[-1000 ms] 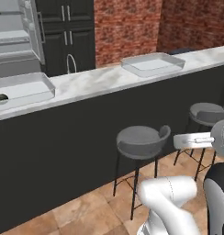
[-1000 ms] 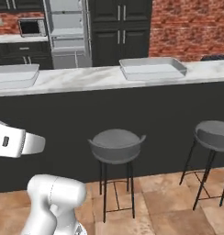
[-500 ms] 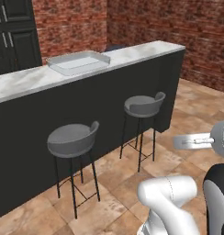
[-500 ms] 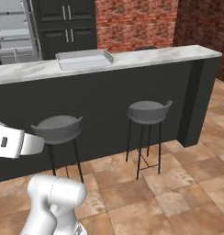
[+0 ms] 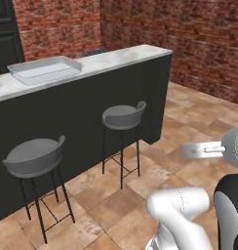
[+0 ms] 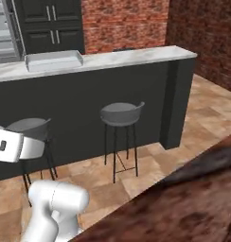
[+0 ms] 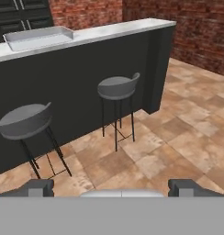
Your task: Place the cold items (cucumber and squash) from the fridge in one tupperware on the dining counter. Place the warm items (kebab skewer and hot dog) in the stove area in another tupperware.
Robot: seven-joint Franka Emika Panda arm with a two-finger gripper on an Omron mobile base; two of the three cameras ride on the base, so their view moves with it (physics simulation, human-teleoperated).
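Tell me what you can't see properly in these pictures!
- Fridge: cut off by the right base view's left edge.
- Near stool: cut off by the hand view's left edge.
- Pincer: open, holding nothing; just its tips poke up in the hand view.

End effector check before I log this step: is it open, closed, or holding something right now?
End effector: open, fingertips wide apart, holding nothing.
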